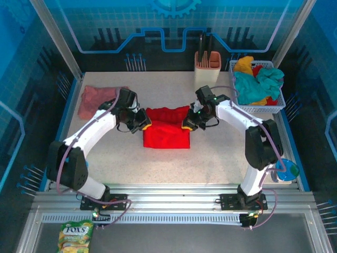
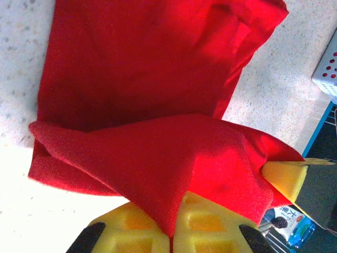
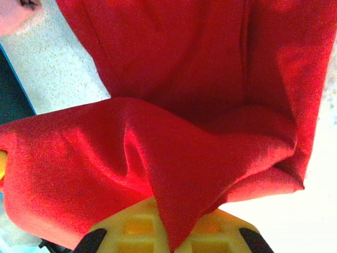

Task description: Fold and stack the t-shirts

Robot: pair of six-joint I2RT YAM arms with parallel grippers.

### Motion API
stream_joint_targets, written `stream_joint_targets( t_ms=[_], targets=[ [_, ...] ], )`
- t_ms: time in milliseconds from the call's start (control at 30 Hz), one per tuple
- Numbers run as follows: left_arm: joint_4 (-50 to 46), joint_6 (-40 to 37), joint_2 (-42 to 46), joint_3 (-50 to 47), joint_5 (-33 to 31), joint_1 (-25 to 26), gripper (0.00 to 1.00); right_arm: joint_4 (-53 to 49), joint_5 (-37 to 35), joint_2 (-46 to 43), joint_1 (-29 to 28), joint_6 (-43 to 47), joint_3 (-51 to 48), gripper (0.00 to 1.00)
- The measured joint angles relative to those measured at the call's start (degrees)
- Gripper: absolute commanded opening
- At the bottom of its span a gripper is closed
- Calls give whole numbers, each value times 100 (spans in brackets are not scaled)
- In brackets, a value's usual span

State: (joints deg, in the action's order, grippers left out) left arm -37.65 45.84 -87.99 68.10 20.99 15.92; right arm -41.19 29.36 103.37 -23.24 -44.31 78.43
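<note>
A bright red t-shirt (image 1: pixel 167 132) lies mid-table, its near edge lifted between the two arms. My left gripper (image 1: pixel 143 122) is shut on the shirt's near left corner, and the red cloth (image 2: pixel 158 158) runs down between its yellow pads (image 2: pixel 137 232). At the near right corner my right gripper (image 1: pixel 187 124) is shut too, with red fabric (image 3: pixel 174 174) pinched between its yellow pads (image 3: pixel 221 237). A dusty pink t-shirt (image 1: pixel 95 100) lies folded at the far left of the table. The red shirt's graphic is hidden.
A white basket (image 1: pixel 260 108) holding teal, yellow and red cloths stands at the far right. A beige holder (image 1: pixel 207 67) with dark tools is at the back centre. A snack bag (image 1: pixel 75 235) lies in front of the table rail.
</note>
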Motion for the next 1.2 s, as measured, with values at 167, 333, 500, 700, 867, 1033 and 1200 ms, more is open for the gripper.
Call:
stream_joint_targets(
  t_ms=[167,333,500,700,867,1033,1200],
  targets=[
    [138,-138,-544,304,98,-107,0,0,138,315,96,46,337,0],
    [212,-256,-1019,717,203,-238,0,-46,267,575,212,48,726,0],
    [315,-289,-1471,1071,337,-358,1,-44,343,970,343,46,1093,2],
    [525,-358,-2098,1370,529,-619,65,31,531,1631,501,-28,1550,64],
    [732,-411,-2741,1943,763,-1056,71,428,673,2035,785,-232,1915,100],
    [798,-656,-2588,2135,817,-1283,71,890,649,1770,868,-302,1648,100],
    [1187,-872,-1755,1410,933,-1147,71,1355,682,1021,706,-323,822,100]
  ],
)
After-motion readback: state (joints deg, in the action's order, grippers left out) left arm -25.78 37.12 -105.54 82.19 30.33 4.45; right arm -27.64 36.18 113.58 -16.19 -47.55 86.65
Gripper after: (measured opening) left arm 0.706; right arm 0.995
